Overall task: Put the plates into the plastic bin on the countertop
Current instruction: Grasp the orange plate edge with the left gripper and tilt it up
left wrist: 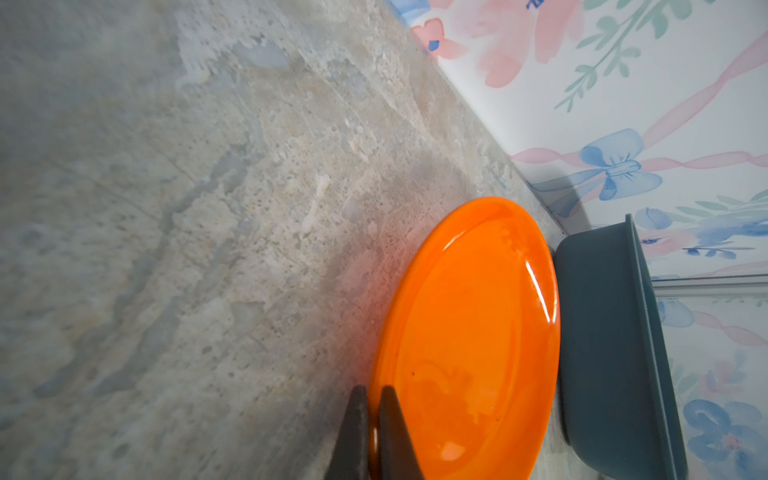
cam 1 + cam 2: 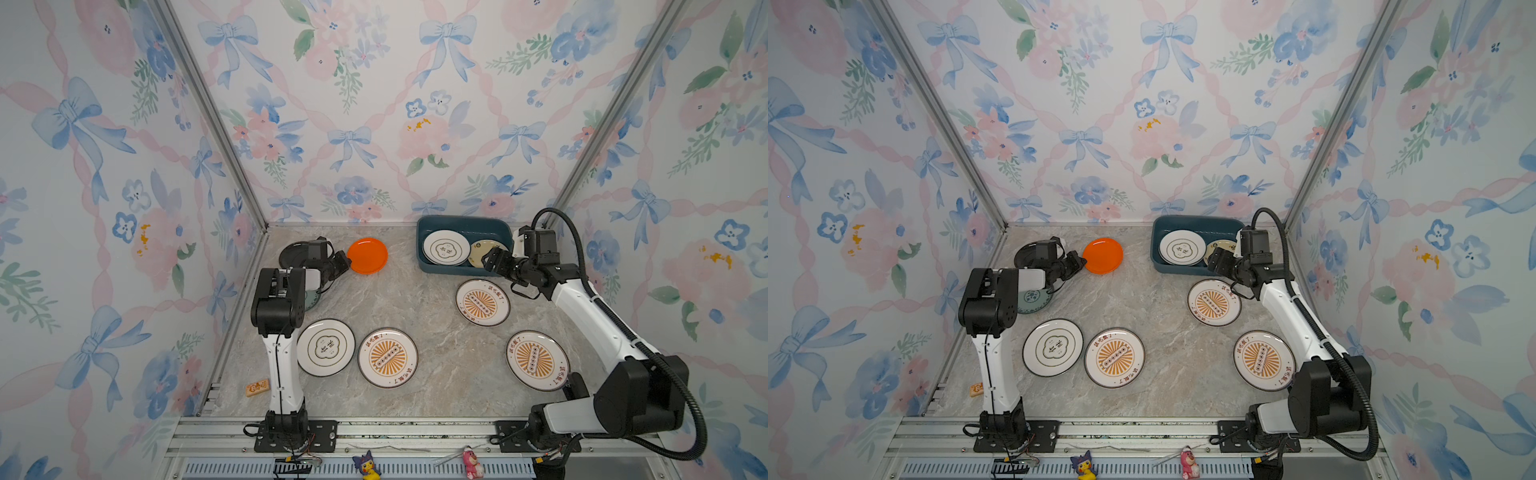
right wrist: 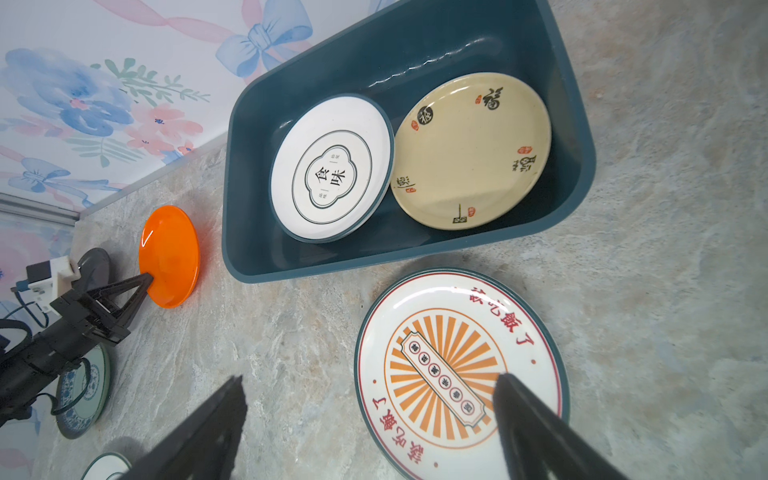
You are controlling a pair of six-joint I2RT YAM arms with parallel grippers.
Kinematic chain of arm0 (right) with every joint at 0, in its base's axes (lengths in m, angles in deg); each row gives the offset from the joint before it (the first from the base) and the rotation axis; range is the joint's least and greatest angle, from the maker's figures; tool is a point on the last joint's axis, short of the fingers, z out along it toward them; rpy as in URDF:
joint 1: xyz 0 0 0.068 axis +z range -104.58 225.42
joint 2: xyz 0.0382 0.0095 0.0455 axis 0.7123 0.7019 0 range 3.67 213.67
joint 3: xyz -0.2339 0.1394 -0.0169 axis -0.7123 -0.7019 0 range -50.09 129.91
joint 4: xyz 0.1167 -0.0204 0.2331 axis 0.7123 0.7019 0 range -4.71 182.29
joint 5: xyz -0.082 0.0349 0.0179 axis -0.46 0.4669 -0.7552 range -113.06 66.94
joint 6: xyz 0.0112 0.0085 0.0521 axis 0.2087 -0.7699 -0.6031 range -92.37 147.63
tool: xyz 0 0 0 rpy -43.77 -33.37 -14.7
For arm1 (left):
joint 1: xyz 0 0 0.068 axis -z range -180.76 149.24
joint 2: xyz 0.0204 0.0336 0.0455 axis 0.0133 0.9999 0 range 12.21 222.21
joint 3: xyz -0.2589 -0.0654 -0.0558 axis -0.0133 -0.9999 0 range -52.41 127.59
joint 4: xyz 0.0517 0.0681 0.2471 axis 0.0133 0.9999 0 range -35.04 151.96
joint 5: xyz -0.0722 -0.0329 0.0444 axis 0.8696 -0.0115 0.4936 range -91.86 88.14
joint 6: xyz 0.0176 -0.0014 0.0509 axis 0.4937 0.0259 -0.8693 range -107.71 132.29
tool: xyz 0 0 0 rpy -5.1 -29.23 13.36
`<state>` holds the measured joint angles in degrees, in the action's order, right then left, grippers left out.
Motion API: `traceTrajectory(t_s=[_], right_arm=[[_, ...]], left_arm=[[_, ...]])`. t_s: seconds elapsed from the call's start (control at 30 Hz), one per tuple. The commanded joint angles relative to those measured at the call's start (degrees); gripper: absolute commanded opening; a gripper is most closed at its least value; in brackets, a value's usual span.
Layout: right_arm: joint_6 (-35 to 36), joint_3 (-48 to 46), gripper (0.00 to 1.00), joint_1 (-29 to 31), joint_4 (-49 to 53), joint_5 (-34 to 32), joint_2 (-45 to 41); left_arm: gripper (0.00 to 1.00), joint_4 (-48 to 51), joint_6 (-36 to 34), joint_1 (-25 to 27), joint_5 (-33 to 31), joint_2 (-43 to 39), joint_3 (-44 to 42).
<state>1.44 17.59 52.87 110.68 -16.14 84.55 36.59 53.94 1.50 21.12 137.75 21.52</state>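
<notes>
Orange plate lies on the tabletop, a little way left of the bin, and my left claw is clenched on its rim. I should lift slowly and keep it flat so the thin rim does not slip out, then carry it over the bin wall. My right claw hangs wide and empty over a sunburst plate just beside the bin, so it can take the orange plate from my left claw.

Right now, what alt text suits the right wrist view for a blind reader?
A teal plastic bin on a marble countertop holds a white plate and a cream plate. A sunburst plate lies below the open right end effector; the left end effector pinches an orange plate.
</notes>
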Motion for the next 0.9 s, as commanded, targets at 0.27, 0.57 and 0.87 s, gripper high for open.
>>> traceTrajectory(t_s=[0.27, 0.57, 0.87], right_arm=[[1.2, -4.7, 0.91, 2.2, -5.8, 11.0, -3.0], [2.6, -3.5, 0.91, 9.7, -9.0, 20.5, -2.0], [-1.0, -3.2, 0.9, 16.5, -14.9, 23.8, 4.1]], left_arm=[[0.0, 2.4, -2.2, 0.3, 4.0, -6.1, -10.5], [0.0, 0.8, -2.3, 2.3, 10.9, -24.2, -23.7], [0.0, 0.8, -0.9, 5.5, 17.2, -38.0, -29.6]])
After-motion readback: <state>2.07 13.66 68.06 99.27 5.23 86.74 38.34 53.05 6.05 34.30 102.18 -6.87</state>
